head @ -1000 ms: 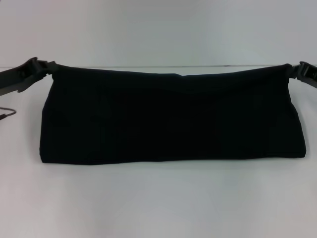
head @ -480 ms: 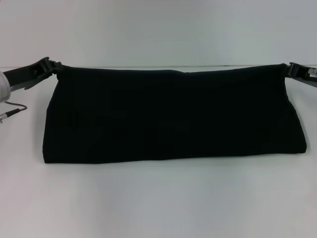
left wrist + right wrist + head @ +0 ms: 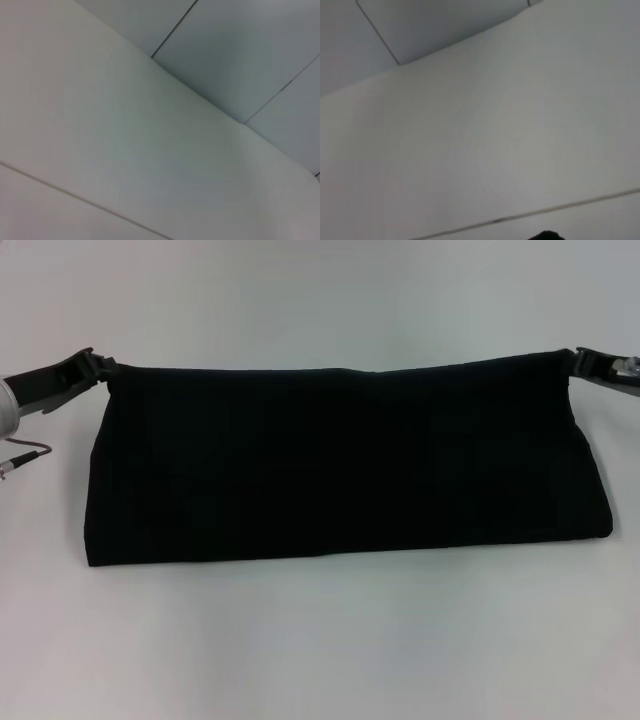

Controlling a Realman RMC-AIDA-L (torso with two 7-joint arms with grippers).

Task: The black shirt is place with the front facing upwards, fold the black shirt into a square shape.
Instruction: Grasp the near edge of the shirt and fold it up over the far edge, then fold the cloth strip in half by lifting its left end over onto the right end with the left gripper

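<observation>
A white, smooth table (image 3: 320, 650) is filling the head view. Nothing is standing in front of the cloth. At 9 o'clock, near the left edge, a thin dark cable (image 3: 22, 457) is hanging beside the silver end of the left arm.

The large plain black cotton shirt (image 3: 345, 465) is hanging as a wide band in the middle of the view. Its long axis is running from 9 o'clock to 3 o'clock. The upper edge is stretched almost straight between the two grippers, and the lower edge is resting on the table toward 6 o'clock. The lower edge is a little wider than the upper one. No print is showing on the side facing the camera.

The left gripper (image 3: 103, 367) is pinching the upper corner at about 10 o'clock, with fingers closed on the fabric. The right gripper (image 3: 575, 358) is pinching the opposite upper corner at about 2 o'clock in the same way.

Both wrist views are showing pale flat surfaces with thin seams, and the right one also shows a small black piece at its bottom edge.
</observation>
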